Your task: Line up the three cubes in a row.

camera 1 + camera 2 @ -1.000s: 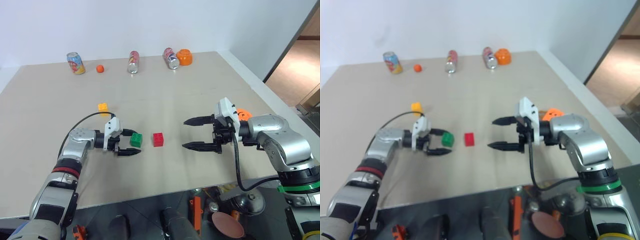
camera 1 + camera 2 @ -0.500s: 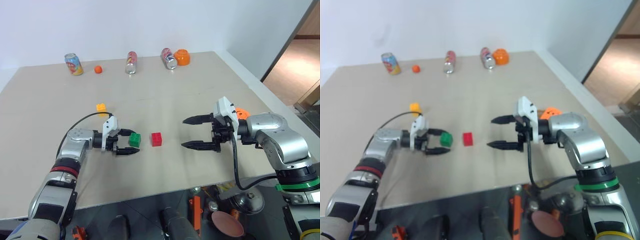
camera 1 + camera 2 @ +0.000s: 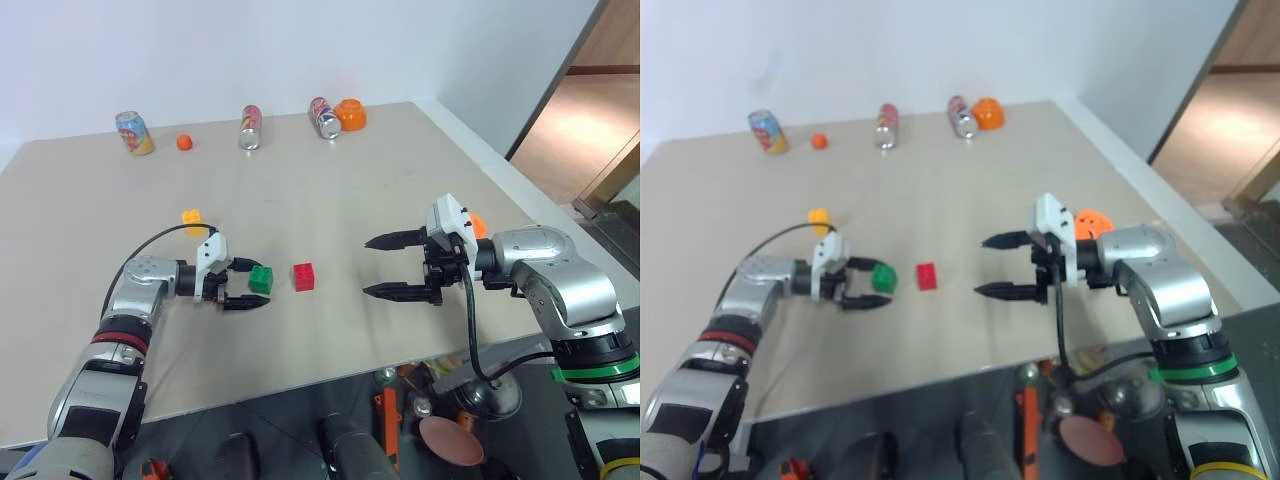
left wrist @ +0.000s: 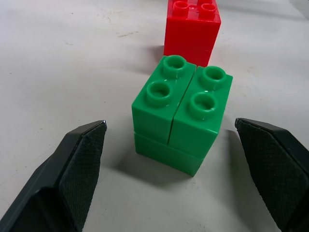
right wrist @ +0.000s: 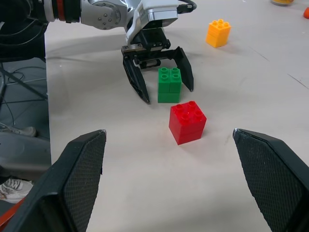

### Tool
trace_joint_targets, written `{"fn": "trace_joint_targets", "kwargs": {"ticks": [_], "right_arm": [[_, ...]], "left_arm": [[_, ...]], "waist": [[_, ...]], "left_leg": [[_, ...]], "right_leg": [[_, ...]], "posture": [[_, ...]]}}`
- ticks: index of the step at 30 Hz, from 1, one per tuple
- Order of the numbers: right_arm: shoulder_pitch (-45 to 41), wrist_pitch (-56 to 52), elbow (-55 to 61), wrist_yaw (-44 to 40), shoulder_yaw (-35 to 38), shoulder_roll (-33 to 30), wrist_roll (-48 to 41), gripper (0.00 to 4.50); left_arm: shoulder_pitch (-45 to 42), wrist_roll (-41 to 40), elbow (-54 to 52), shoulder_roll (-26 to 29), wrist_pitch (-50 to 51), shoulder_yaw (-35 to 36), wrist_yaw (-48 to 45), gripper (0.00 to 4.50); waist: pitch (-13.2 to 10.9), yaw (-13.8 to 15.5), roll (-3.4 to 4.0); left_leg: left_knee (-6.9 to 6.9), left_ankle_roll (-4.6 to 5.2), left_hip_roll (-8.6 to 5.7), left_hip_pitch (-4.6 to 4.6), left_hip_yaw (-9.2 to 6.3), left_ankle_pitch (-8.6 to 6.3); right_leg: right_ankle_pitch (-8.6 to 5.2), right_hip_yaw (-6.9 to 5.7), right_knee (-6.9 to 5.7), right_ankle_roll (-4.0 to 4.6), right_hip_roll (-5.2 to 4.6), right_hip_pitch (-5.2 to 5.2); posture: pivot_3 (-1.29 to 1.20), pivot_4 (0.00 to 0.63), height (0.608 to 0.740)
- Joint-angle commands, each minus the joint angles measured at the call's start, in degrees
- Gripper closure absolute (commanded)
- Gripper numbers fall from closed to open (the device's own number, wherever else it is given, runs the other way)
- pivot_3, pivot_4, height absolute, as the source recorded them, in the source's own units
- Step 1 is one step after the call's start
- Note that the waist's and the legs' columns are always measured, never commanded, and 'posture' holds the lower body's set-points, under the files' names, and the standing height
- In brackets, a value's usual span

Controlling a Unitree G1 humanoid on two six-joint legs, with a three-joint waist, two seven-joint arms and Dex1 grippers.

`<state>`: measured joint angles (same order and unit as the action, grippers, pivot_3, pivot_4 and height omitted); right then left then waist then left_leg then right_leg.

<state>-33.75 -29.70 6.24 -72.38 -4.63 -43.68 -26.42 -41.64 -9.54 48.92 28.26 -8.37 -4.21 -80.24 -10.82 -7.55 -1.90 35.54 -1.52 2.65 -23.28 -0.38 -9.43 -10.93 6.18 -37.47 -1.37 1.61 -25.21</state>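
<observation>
- While the left claw [image 3: 245, 285] stands wide around the green cube [image 3: 260, 279] without touching it, the red cube [image 3: 303, 277] sits just beside.
- Yellow cube [image 3: 192, 216] lies apart on the table [image 3: 330, 180]; the right claw [image 3: 385, 266] hangs wide, empty.

Head stereo pair looks forward and down over the surface [image 3: 330, 160]. Each wrist camera looks along its end effector; both share the green cube [image 4: 181, 113] and the red cube [image 5: 187, 121].
</observation>
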Motion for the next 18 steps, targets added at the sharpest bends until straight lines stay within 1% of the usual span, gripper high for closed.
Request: {"fn": "trace_joint_targets", "kwargs": {"ticks": [1,3,4,6,13,18], "right_arm": [[-1.7,0.6,0.3,-0.6,-0.1,-0.1,0.0,0.15],[-2.0,0.6,0.1,-0.7,-0.2,0.0,0.0,0.15],[-2.1,0.6,0.0,-0.8,-0.3,0.0,0.1,0.15],[-2.3,0.7,-0.2,-1.0,-0.3,0.0,0.1,0.15],[-3.4,0.7,-1.0,-1.9,-0.7,0.3,0.4,0.15],[-3.8,0.8,-1.4,-2.1,-0.9,0.3,0.4,0.15]], "left_arm": [[1.1,0.1,0.8,1.7,1.3,1.1,0.2,1.11],[1.3,0.2,0.5,1.8,1.4,1.0,0.1,1.71],[1.4,0.4,0.3,1.9,1.5,0.9,0.1,2.13],[1.5,0.4,0.0,2.0,1.9,1.0,0.4,2.13],[1.9,-1.1,-2.9,3.4,6.8,1.2,-2.3,2.13],[4.4,-3.0,-10.1,5.2,12.1,1.0,-4.7,2.13]], "waist": [[0.0,-0.1,-0.02],[0.0,-0.2,-0.03],[0.0,-0.2,-0.04],[0.0,-0.2,-0.05],[0.0,-0.1,-0.06],[0.0,-0.2,-0.07]], "left_leg": [[0.0,0.0,0.0,0.0,0.0,0.0],[-0.01,-0.01,0.0,0.0,0.01,-0.01],[-0.05,-0.04,-0.01,0.0,0.03,-0.03],[-0.12,-0.23,-0.01,-0.01,0.03,-0.19],[-0.17,-0.18,0.01,-0.05,-0.02,-0.61],[-0.21,-0.18,0.07,-0.04,-0.02,-0.66]], "right_leg": [[0.0,0.01,0.0,0.0,0.0,-0.01],[0.0,0.04,0.0,0.0,0.01,-0.01],[0.0,0.06,0.0,0.0,0.01,-0.02],[0.0,0.11,0.0,0.0,0.04,-0.03],[-0.02,0.14,0.0,0.01,0.17,-0.05],[-0.06,0.17,0.0,0.08,0.24,-0.1]], "posture": [[0.0,0.15,0.74],[0.0,0.15,0.74],[0.0,0.15,0.74],[0.0,0.15,0.74],[0.0,0.15,0.74],[0.0,0.15,0.74]]}}
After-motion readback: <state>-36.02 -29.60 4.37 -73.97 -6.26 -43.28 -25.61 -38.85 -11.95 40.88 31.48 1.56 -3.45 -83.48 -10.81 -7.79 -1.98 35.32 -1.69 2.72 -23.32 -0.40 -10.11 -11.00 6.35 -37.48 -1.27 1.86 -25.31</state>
